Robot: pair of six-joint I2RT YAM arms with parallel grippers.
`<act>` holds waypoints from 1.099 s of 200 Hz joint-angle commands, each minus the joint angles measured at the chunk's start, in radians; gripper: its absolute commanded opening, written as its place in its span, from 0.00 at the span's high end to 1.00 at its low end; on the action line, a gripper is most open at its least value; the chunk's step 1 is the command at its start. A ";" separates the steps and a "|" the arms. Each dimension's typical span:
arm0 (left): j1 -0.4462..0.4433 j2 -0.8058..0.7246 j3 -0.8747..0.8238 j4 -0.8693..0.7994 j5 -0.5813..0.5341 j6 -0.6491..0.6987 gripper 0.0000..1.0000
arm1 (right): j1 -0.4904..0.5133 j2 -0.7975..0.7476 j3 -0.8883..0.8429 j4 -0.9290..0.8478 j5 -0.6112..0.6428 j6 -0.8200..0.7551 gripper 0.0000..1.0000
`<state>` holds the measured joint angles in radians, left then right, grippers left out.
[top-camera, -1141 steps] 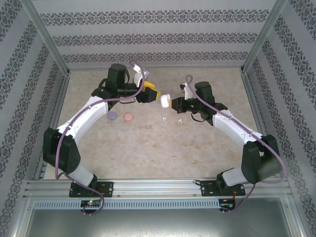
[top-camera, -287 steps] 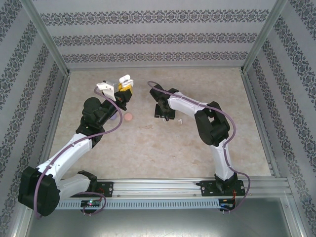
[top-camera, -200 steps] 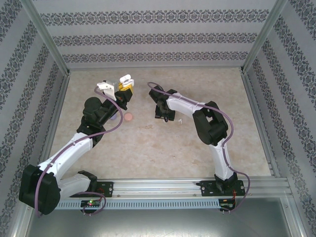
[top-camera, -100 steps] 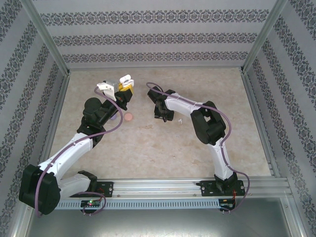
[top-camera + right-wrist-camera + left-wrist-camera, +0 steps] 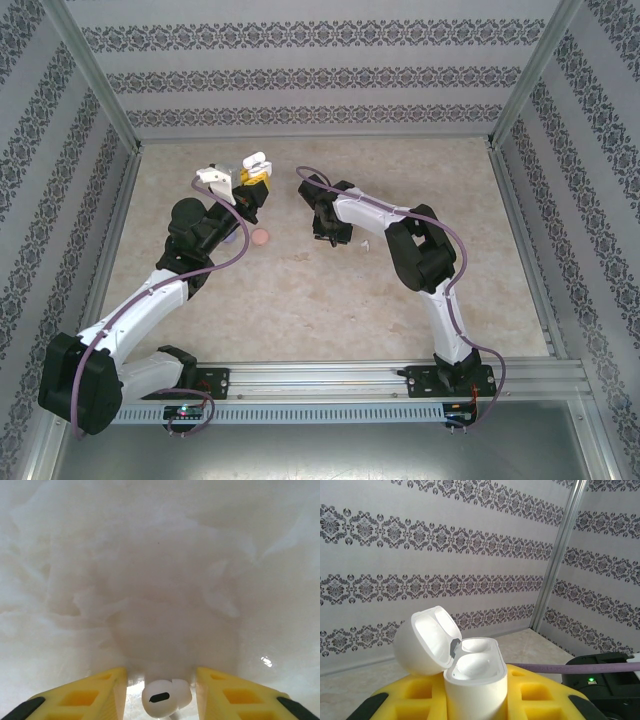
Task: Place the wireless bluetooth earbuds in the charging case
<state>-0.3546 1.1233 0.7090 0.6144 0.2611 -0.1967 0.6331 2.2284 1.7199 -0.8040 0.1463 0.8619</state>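
A white charging case (image 5: 476,685) stands upright between my left gripper's yellow fingers (image 5: 540,695), which are shut on its body. Its lid (image 5: 426,641) is flipped open to the left and both sockets look empty. In the top view my left gripper (image 5: 253,176) holds the case up at the back left. My right gripper (image 5: 331,233) points down at the table. Its yellow fingers (image 5: 85,697) stand open on either side of a white earbud (image 5: 165,697) lying on the marble, with gaps on both sides. Another white earbud (image 5: 365,244) lies just to its right.
A pink round case (image 5: 261,237) lies on the table below my left gripper. A purple case (image 5: 232,238) beside it is partly hidden by the left arm. Patterned walls and metal posts (image 5: 100,90) enclose the marble table (image 5: 330,300).
Over several seconds my left arm drew back with the opened case and my right gripper dropped to the table over an earbud. In the last second the right gripper edged slightly left.
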 commanded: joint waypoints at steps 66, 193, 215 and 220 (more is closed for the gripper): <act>-0.018 0.007 -0.009 0.047 0.002 -0.023 1.00 | 0.010 -0.017 -0.034 0.063 0.010 0.004 0.71; -0.019 -0.033 0.040 0.048 0.145 0.082 1.00 | 0.003 -0.473 -0.218 0.272 0.081 -0.136 0.74; -0.022 -0.030 0.075 0.031 0.238 0.110 1.00 | 0.003 -0.597 -0.247 0.317 0.077 -0.176 0.74; -0.022 -0.030 0.085 0.022 0.264 0.121 1.00 | 0.003 -0.629 -0.254 0.332 0.073 -0.186 0.74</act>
<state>-0.3611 1.1114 0.7189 0.6136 0.3870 -0.1333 0.6327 1.7279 1.5028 -0.5465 0.1967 0.7464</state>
